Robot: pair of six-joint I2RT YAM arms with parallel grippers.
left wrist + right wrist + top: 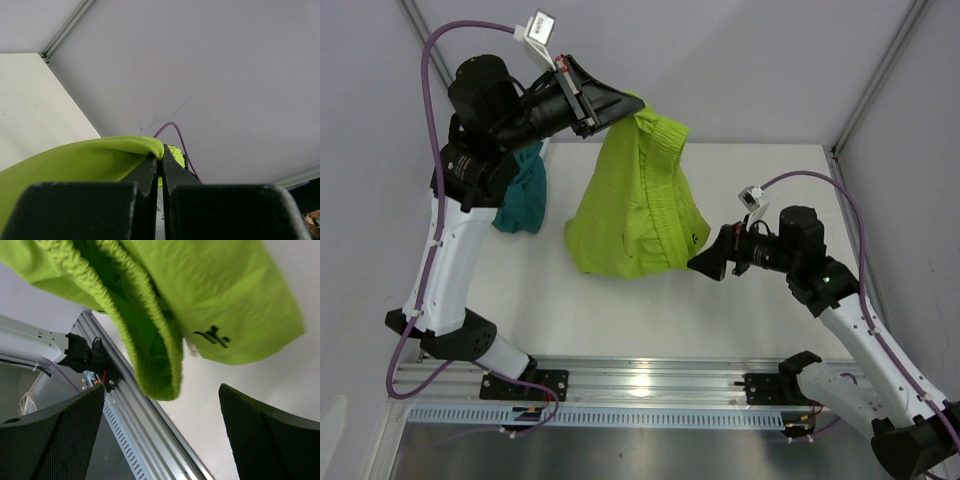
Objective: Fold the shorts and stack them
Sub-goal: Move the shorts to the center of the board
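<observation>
The lime-green shorts [630, 215] hang in mid-air over the table. The left gripper [623, 100] is clenched on a pinch of fabric at the top, I'd guess so they fall straight for folding. The right gripper [705, 262] is spread wide just beside the logo corner, grasping nothing. Pale walls enclose the white table [770, 320], and a teal garment [523, 195] lies at its left.

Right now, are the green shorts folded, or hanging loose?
Hanging loose, not folded. The left gripper pinches one edge and holds it high, and the shorts drape down from it in a crumpled cone toward the table.
</observation>
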